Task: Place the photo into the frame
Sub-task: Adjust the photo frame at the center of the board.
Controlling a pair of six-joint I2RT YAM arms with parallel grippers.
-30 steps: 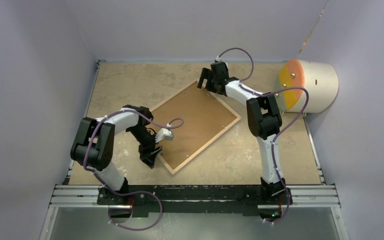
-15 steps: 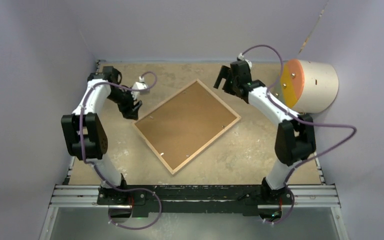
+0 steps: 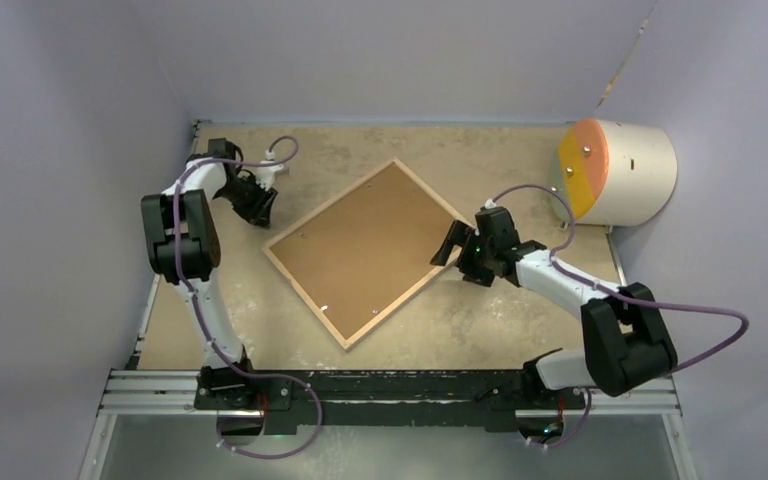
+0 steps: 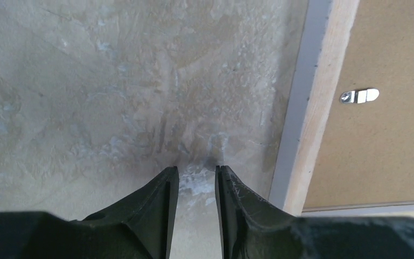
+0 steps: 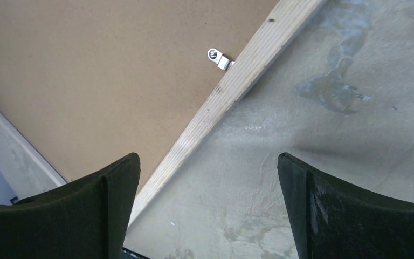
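The frame (image 3: 306, 298) lies face down in the middle of the table, turned like a diamond, its light wood rim around a brown backing board (image 3: 370, 245). The photo is out of view. My left gripper (image 3: 260, 205) hovers low over bare table just off the frame's left corner; in the left wrist view its jaws (image 4: 197, 170) stand a narrow gap apart with nothing between them, the rim (image 4: 315, 108) to their right. My right gripper (image 3: 457, 250) is wide open and empty (image 5: 209, 162) beside the frame's right corner, over the rim (image 5: 232, 89).
Small metal turn clips (image 4: 359, 96) (image 5: 219, 58) sit on the backing board near the rim. A cream cylinder with an orange end (image 3: 620, 170) stands at the back right. Grey walls close in the table on three sides, and a metal rail (image 3: 390, 390) runs along the near edge.
My left arm swung from the frame's near-left edge to the back left and its jaws narrowed. My right arm came from the frame's far corner down to its right corner, still wide open.
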